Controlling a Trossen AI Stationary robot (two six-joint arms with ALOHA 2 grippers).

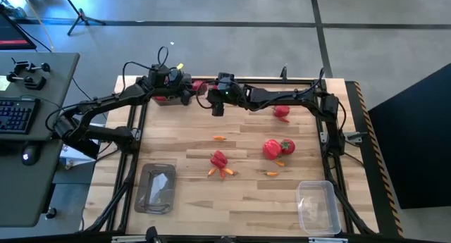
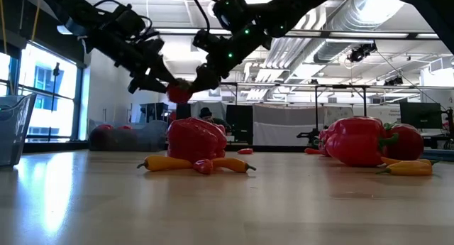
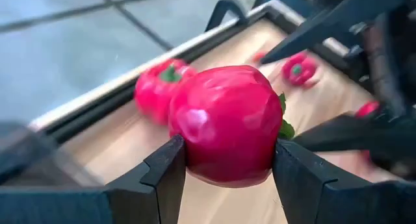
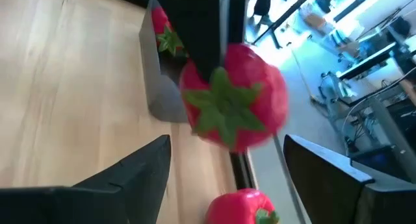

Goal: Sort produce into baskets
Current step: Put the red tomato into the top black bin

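High view: at the far edge of the desk [image 1: 296, 201], the left gripper [image 3: 227, 178] has its fingers [image 3: 166, 178] clamped on a round red fruit [image 3: 224, 123], held up off the wood. Just right of it, the right gripper [image 4: 227, 178] faces that fruit, fingers spread wide, not touching.

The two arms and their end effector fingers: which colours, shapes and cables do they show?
Both the left arm and the right arm are black, slim and jointed, with thin black cables looping along them. The left end effector has flat dark wedge-shaped fingers; the right end effector looks alike.
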